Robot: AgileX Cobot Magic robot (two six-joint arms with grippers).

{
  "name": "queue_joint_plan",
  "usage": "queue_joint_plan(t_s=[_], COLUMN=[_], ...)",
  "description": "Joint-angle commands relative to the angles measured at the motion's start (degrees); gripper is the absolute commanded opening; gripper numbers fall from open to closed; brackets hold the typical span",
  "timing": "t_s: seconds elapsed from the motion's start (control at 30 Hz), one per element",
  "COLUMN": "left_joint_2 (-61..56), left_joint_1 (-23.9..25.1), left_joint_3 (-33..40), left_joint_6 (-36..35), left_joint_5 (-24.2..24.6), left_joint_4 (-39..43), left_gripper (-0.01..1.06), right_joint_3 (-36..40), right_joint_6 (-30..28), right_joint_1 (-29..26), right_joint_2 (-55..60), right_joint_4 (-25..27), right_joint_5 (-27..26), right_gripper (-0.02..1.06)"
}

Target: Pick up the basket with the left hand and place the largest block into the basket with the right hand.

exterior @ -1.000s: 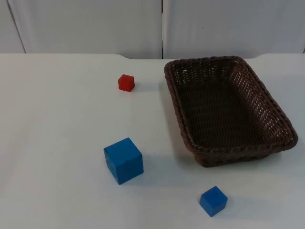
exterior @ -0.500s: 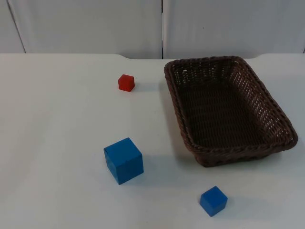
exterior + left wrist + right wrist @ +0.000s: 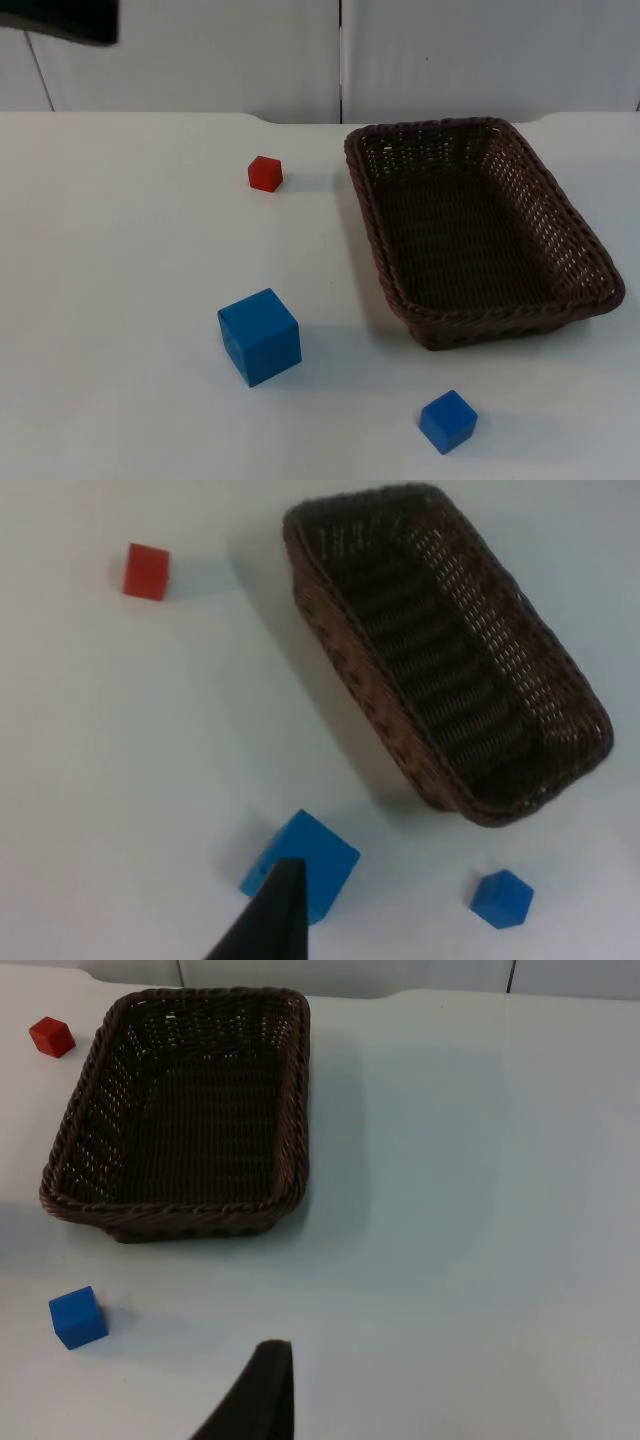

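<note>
White table (image 3: 130, 300): empty wicker basket (image 3: 478, 228) and large blue block (image 3: 259, 336) lie apart, ungrasped, awaiting pickup; left gripper (image 3: 272, 920) and right gripper (image 3: 262, 1392) hover high, finger spread indeterminate.

1. The basket (image 3: 480, 232) sat on the table (image 3: 120, 300) toward the right, its far end near the partition wall (image 3: 200, 55).
2. Nothing lay inside the basket, as far as its woven floor could be made out.
3. The smallest block (image 3: 265, 173) lay left of the basket's far corner, apart from it.
4. The largest block (image 3: 259, 336) lay left of the basket's near corner, nearer than the smallest block and well apart from it.
5. The middle-sized block (image 3: 447, 421) lay nearest of all, just in front of the basket's near rim and right of the largest block.
6. All three blocks rested on the table, none touching another.
</note>
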Motion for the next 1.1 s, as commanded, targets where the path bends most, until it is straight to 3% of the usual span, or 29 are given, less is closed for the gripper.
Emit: queue_joint_plan(t_s=[0.0, 0.17, 0.33, 0.57, 1.07], left_joint_2=[1.3, 7.3, 12.2, 17.8, 29.4], left_joint_1=[-1.5, -8.9, -12.9, -14.0, -14.0], left_joint_3=[-0.4, -0.4, -0.4, -1.6, -13.0], left_joint_6=[0.7, 0.8, 0.9, 1.1, 1.1], left_joint_5=[-1.4, -7.9, -12.4, -13.7, -13.6], left_joint_4=[-1.8, -1.8, -1.8, -1.9, -1.9], left_gripper=[1.05, 1.05, 1.05, 1.05, 1.05], right_joint_3=[0.2, 0.2, 0.2, 0.2, 0.2], right_joint_6=[0.0, 0.0, 0.0, 0.0, 0.0], right_joint_1=[-0.4, -0.4, -0.4, -0.4, -0.4], right_joint_2=[-0.2, -0.2, -0.2, -0.2, -0.2], right_joint_4=[0.0, 0.0, 0.0, 0.0, 0.0], right_joint_5=[-0.3, -0.3, -0.3, -0.3, -0.3], right_gripper=[1.05, 1.05, 1.05, 1.05, 1.05])
